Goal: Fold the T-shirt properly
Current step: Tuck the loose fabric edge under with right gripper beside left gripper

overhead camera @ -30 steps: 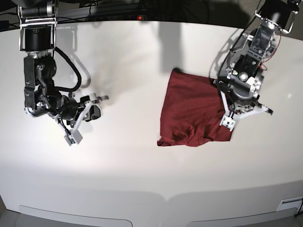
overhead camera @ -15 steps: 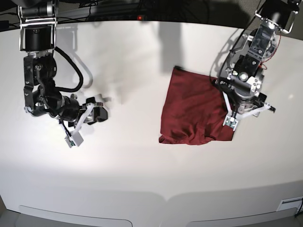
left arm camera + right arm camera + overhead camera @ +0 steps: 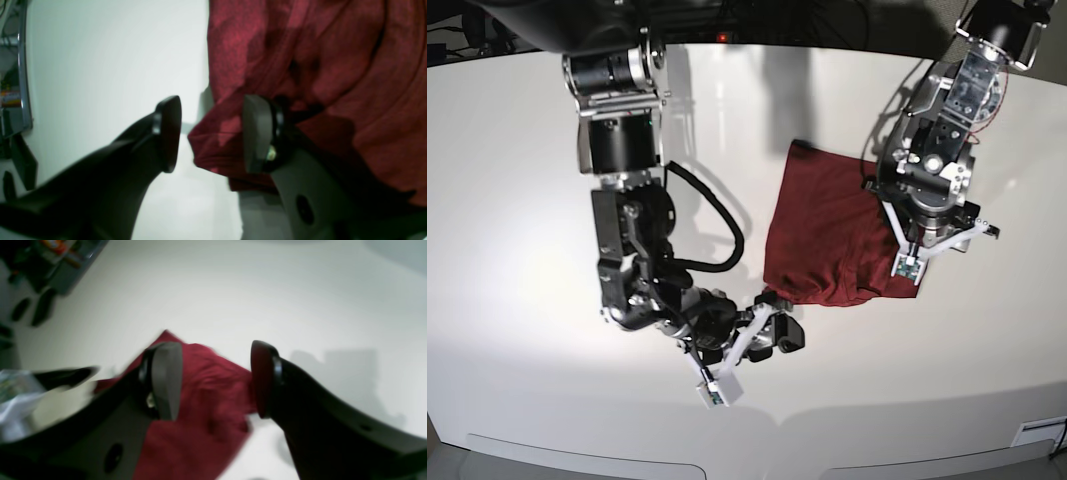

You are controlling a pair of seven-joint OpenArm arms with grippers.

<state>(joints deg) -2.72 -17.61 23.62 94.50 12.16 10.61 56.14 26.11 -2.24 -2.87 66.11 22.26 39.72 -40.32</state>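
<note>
At three o'clock on the white surface (image 3: 547,180) lies the half-folded, wrinkled maroon T-shirt (image 3: 827,240). Both grippers gape wide, empty: right gripper (image 3: 762,340) should pinch its seven-o'clock corner, left gripper (image 3: 937,245) the four-o'clock hem, gathering every layer.

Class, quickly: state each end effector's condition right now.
Left end effector: open, astride the T-shirt edge, gripping nothing.
Right end effector: open, empty.

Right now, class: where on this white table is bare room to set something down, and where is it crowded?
Bare patches: the white table on the base view's left, beyond the right arm, and the near strip below the dark red folded T-shirt. Crowded: the shirt's near-left corner, where the right gripper hovers open, and its right edge, under the open left gripper.
</note>
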